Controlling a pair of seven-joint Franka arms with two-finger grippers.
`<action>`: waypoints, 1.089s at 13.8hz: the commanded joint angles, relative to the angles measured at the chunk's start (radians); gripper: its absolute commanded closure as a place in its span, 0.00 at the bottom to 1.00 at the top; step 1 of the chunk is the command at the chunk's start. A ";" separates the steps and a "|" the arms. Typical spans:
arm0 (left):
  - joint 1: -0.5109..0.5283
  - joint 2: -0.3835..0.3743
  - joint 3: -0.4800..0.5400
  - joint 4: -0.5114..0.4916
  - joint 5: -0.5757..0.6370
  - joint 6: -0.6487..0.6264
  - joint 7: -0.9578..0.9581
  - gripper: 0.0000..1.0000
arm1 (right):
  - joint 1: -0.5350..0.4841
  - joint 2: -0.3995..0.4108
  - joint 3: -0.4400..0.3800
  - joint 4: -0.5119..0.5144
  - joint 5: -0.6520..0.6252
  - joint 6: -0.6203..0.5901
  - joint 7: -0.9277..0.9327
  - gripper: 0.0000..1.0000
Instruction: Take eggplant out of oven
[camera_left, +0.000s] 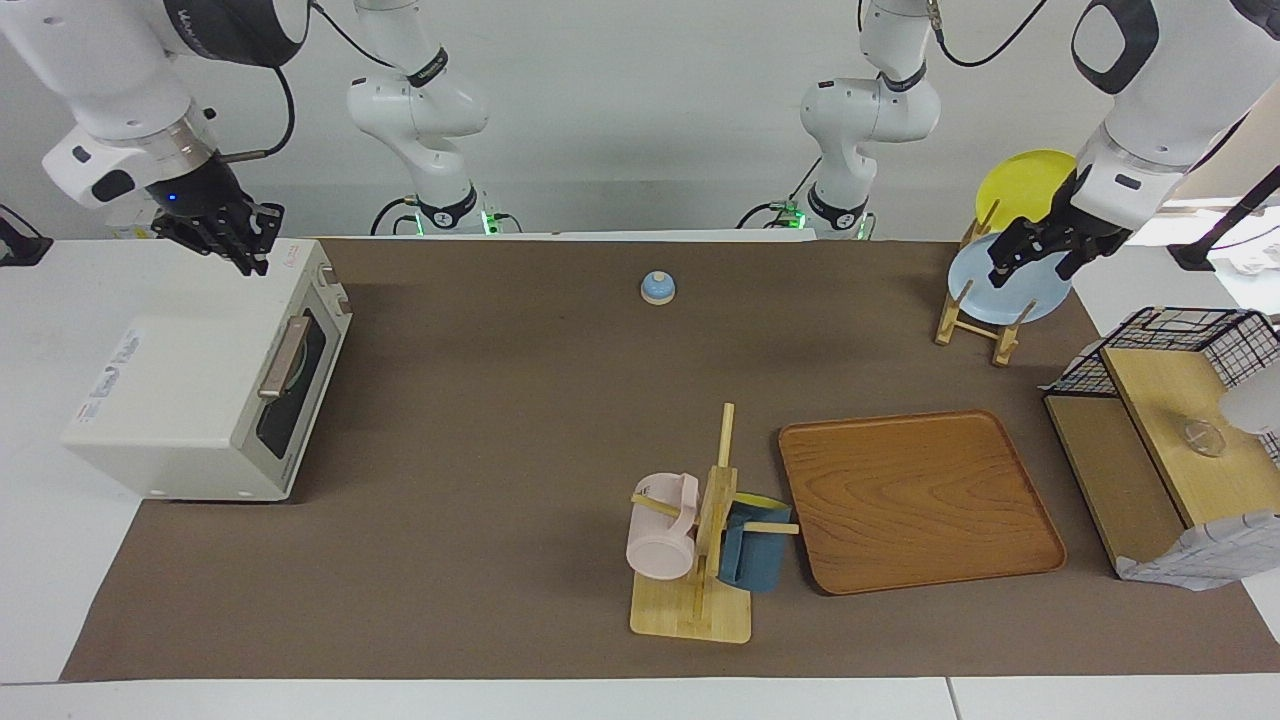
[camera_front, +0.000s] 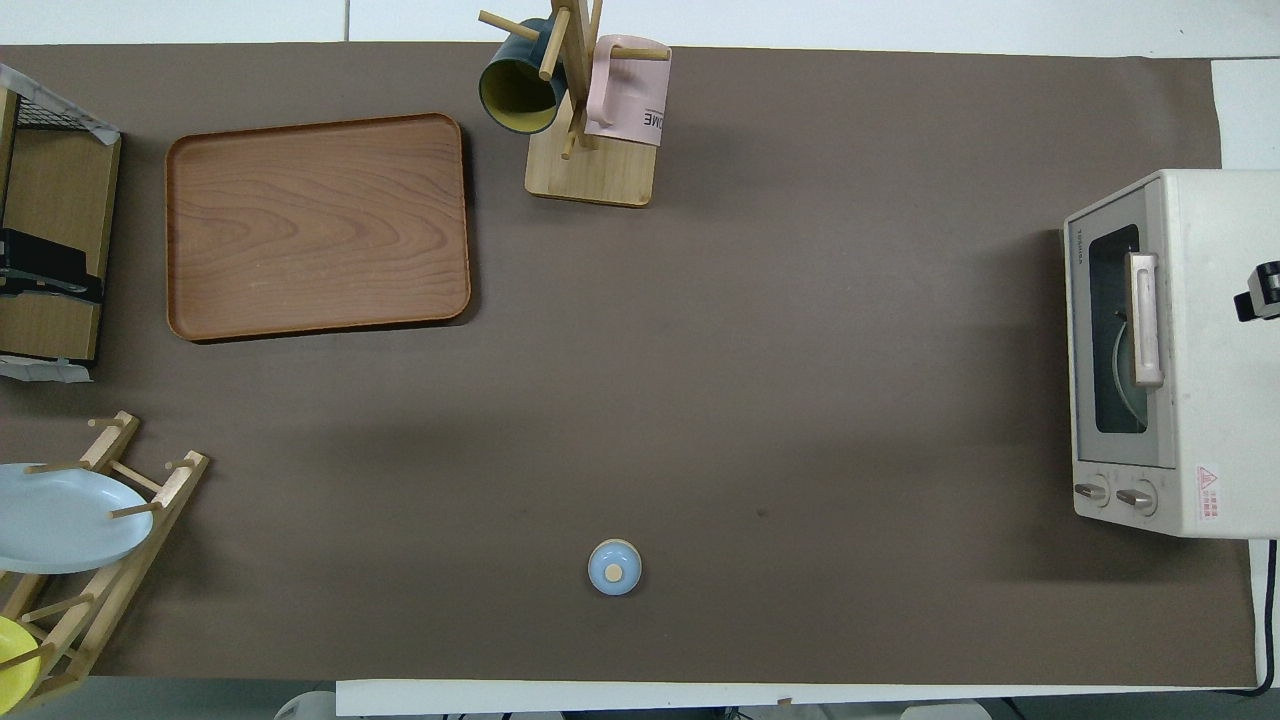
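The cream-white oven (camera_left: 190, 400) stands at the right arm's end of the table, and it also shows in the overhead view (camera_front: 1200, 350). Its dark glass door (camera_front: 1115, 340) is shut, with the beige bar handle (camera_front: 1145, 318) across it. The eggplant is hidden; only a pale curved edge shows through the glass. My right gripper (camera_left: 238, 245) hangs over the middle of the oven's top, apart from the handle. My left gripper (camera_left: 1038, 265) is open and empty, up over the wooden shelf.
A small blue bell (camera_left: 658, 288) sits mid-table near the robots. A mug tree (camera_left: 700, 560) with a pink and a blue mug, and a wooden tray (camera_left: 915, 500) beside it, lie farther out. A wire basket and wooden shelf (camera_left: 1170, 440) stand at the left arm's end.
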 joint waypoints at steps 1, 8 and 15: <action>0.002 -0.008 -0.002 0.001 0.017 -0.016 -0.004 0.00 | -0.005 -0.024 0.002 -0.146 -0.039 0.128 0.053 1.00; 0.004 -0.008 -0.002 0.001 0.017 -0.015 -0.004 0.00 | -0.043 0.027 0.002 -0.224 -0.151 0.195 0.082 1.00; 0.002 -0.008 -0.002 0.001 0.017 -0.016 -0.004 0.00 | 0.035 0.098 0.005 -0.213 -0.197 0.258 0.173 1.00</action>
